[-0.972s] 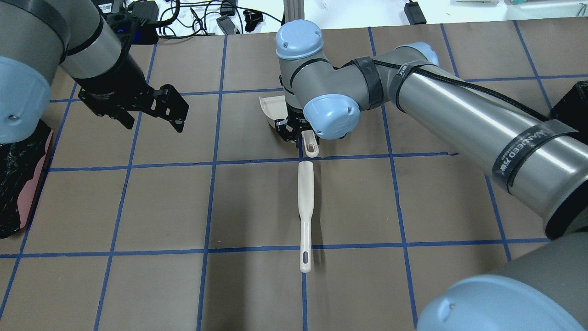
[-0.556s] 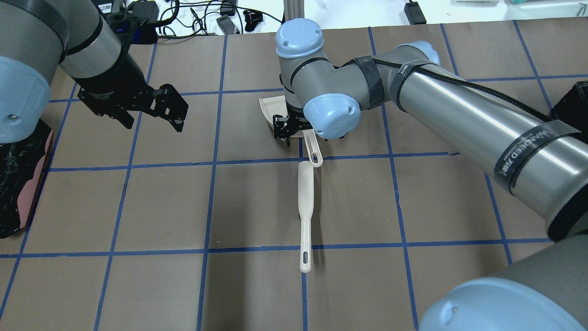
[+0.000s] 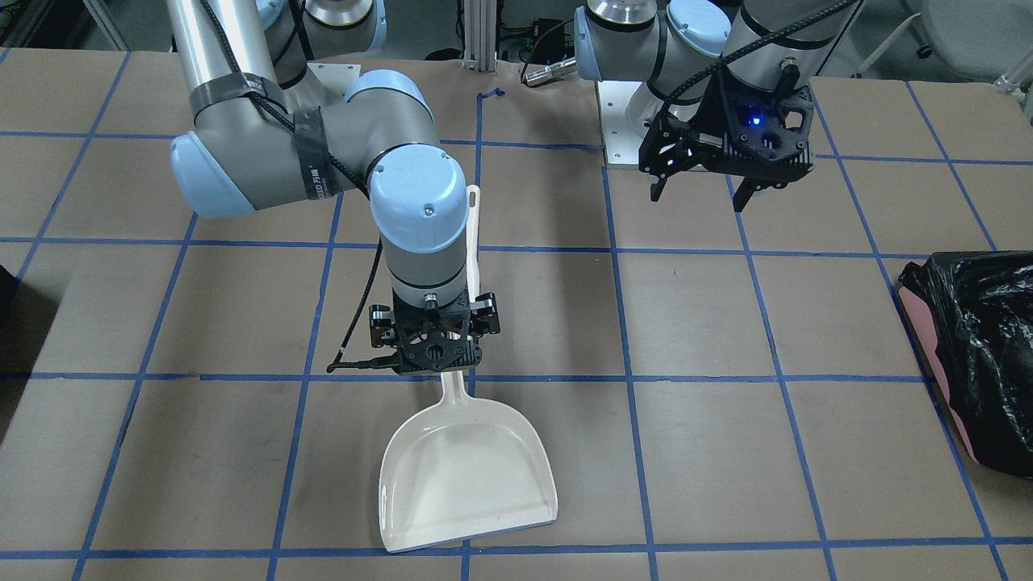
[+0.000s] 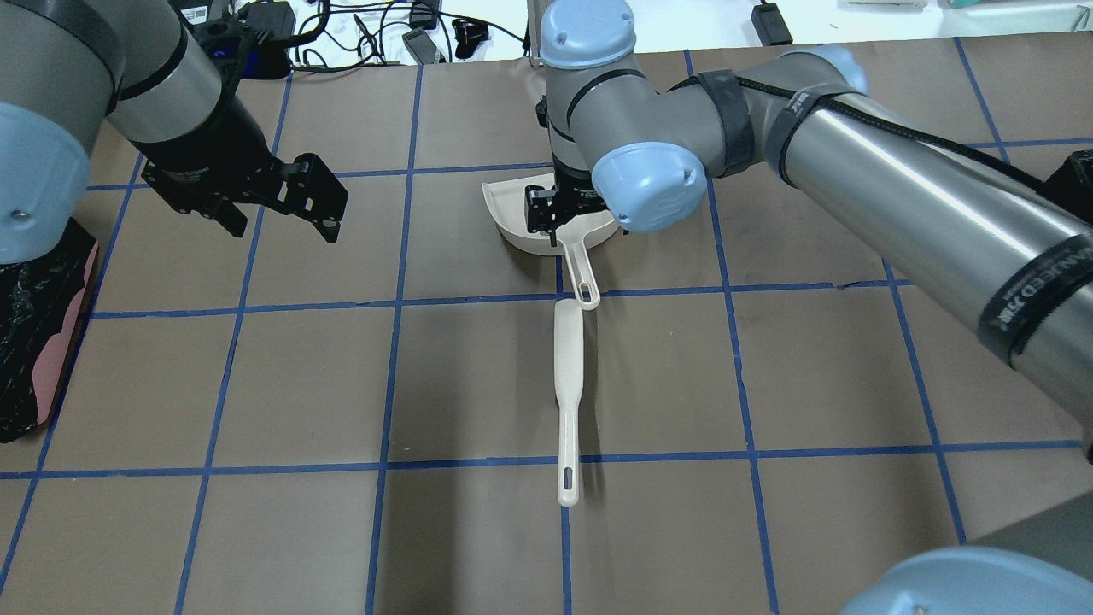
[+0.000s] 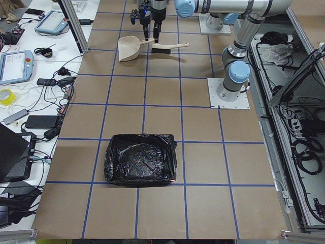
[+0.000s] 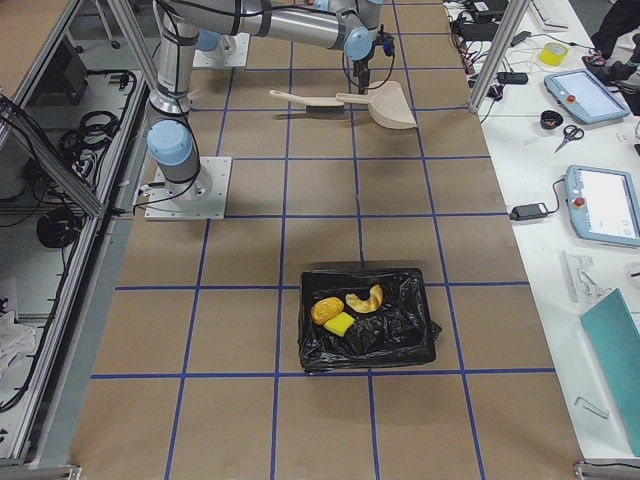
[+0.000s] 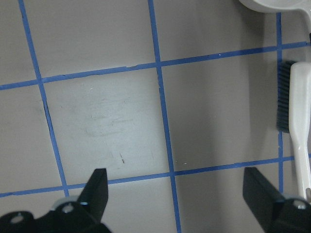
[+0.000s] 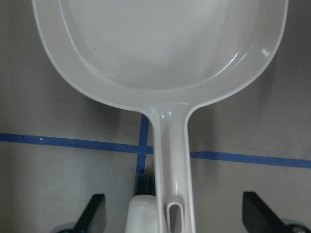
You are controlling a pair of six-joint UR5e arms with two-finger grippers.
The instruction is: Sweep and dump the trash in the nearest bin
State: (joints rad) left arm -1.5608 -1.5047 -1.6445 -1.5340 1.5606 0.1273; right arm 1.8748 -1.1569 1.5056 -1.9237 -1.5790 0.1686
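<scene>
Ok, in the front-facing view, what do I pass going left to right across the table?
Dustpan, with the open right gripper over its handle → left gripper, open in the air → black-bagged bin at the right edge. The brush lines up with the dustpan, so it is left out.

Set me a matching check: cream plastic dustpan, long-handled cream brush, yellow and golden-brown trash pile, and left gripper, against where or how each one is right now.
Things
1. cream plastic dustpan
2. long-handled cream brush
3. yellow and golden-brown trash pile
4. left gripper

States
a. inside the black-bagged bin
b. open, holding nothing, above the table
c. empty, resting on the table
d. lying on the table, dark bristle end toward the dustpan's handle

Pairs: 1-c, 2-d, 3-a, 4-b.
</scene>
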